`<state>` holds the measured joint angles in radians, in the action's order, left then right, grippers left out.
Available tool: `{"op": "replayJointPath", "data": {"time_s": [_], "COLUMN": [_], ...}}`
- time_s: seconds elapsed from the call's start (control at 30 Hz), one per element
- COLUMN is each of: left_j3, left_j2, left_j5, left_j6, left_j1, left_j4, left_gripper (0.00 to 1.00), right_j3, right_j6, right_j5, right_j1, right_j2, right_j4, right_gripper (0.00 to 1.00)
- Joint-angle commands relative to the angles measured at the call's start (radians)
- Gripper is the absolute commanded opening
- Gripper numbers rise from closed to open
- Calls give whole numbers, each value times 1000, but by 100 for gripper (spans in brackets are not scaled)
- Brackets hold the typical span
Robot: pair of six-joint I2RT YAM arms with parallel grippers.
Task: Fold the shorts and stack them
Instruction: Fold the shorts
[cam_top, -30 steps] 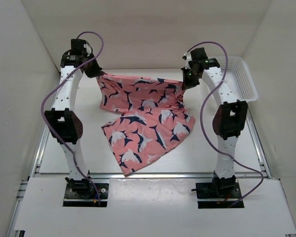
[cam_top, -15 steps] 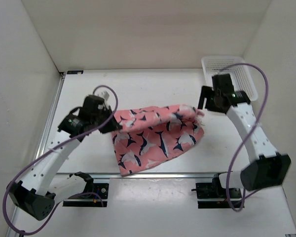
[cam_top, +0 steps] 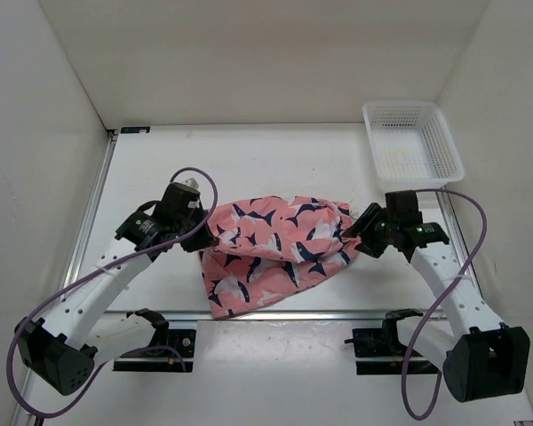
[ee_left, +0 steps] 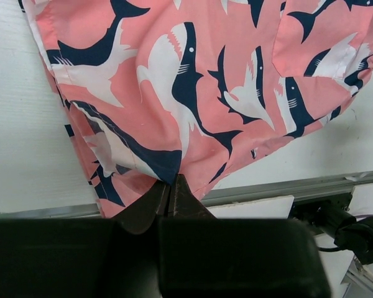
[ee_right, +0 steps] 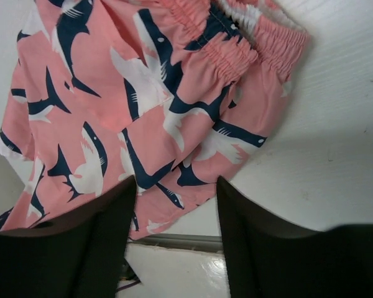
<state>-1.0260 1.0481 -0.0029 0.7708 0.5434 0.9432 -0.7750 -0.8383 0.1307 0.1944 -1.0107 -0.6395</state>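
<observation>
Black left jaws are pinched together on a folded edge of the shorts [ee_left: 193, 93], fingertips [ee_left: 152, 198] meeting on the fabric. Right jaws stand wide apart, gripping nothing, just beside the elastic waistband [ee_right: 236, 49]. Between both arms the salmon, shark-printed shorts lie bunched and folded on the white worktop [cam_top: 249, 160] near its front edge. A white basket [cam_top: 409, 142] sits at the far right.

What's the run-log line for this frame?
left claw: shut on shorts | right claw: open, beside shorts | shorts: doubled over on table
</observation>
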Motion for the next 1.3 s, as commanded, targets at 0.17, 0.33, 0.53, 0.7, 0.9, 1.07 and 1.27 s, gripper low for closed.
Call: {"op": "replayJointPath", "data": {"time_s": [0.17, 0.33, 0.53, 0.7, 0.9, 1.07, 1.27], "left_j3": [-52, -52, -62, -80, -89, -98, -140], "left_j2": [-23, -23, -23, -14, 15, 24, 56], "left_j5": [-49, -58, -69, -69, -78, -88, -129], "left_j6": [-10, -10, -10, -10, -10, -10, -22], "left_j1": [9, 9, 9, 9, 9, 9, 9], "left_j4": [17, 26, 35, 35, 45, 45, 45], "left_gripper": [10, 10, 10, 10, 10, 10, 10], "right_j3": [103, 115, 134, 134, 134, 119, -40], "right_j6": [-84, -50, -41, -41, -41, -15, 37], "right_j5": [113, 113, 103, 103, 92, 43, -15], "right_j1": [-101, -122, -122, -122, -122, -122, -122], "right_j2": [-86, -166, -242, -308, -368, -368, -348], "right_j4": [237, 302, 368, 431, 460, 469, 383], "right_gripper": [47, 51, 57, 57, 39, 12, 0]}}
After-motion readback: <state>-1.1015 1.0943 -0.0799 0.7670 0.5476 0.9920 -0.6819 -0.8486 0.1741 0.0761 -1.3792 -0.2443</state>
